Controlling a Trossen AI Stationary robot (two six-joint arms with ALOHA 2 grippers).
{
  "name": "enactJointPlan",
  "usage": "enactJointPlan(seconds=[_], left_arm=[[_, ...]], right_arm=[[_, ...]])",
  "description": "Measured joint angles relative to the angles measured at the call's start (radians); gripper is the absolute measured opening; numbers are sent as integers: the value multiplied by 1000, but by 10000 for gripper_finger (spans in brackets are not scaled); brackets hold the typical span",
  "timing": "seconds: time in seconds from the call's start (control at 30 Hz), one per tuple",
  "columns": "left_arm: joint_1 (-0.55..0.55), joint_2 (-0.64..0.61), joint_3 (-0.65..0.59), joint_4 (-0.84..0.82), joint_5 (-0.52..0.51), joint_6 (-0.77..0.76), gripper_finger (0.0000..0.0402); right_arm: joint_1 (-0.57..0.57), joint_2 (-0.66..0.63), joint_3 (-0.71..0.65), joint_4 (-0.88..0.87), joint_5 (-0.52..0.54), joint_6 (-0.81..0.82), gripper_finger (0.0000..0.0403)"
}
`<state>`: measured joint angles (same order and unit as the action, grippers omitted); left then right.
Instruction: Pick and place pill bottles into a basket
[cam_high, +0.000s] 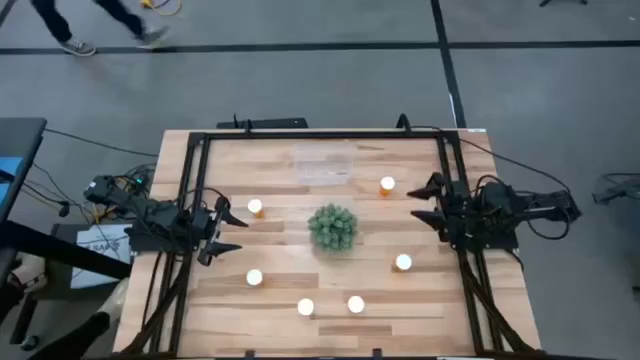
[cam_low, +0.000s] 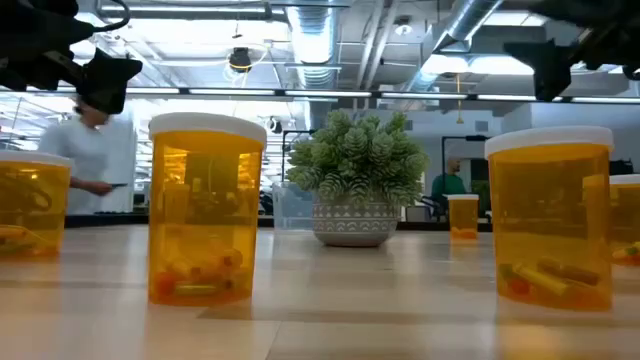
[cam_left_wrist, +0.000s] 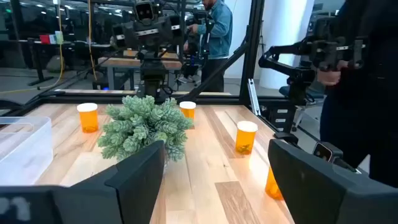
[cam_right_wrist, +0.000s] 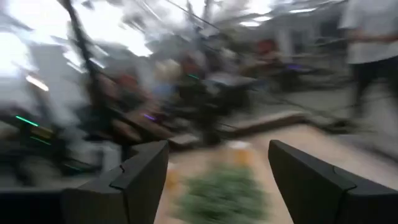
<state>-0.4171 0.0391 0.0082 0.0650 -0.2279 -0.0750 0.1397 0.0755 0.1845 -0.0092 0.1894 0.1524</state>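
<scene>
Pale wood forms the table (cam_high: 420, 310) we work over, where our left gripper (cam_high: 224, 229) and right gripper (cam_high: 428, 201) hover at opposite edges, both spread wide and empty. We count one clear basket (cam_high: 322, 165) at the far edge, one green plant (cam_high: 332, 227) mid-table, and six pill bottles (cam_high: 255, 207) scattered around it, none in the basket.

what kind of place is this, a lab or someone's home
Most likely a robotics lab or workshop, not a home: exposed ceiling ducts, another robot arm on a bench beyond the table, and people standing among the workstations.
</scene>
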Motion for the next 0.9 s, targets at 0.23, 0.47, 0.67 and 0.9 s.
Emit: enactJointPlan(seconds=[0.23,0.47,0.67,0.9], left_arm=[[0,0,0,0,0,0,277],[0,0,0,0,0,0,277],[0,0,0,0,0,0,277],[0,0,0,0,0,0,277]], right_arm=[[0,144,133,-127,305,-144,270],[0,299,212,-126,399,-88,270],[0,402,259,-126,399,-25,270],[0,486,312,-134,506,-29,270]])
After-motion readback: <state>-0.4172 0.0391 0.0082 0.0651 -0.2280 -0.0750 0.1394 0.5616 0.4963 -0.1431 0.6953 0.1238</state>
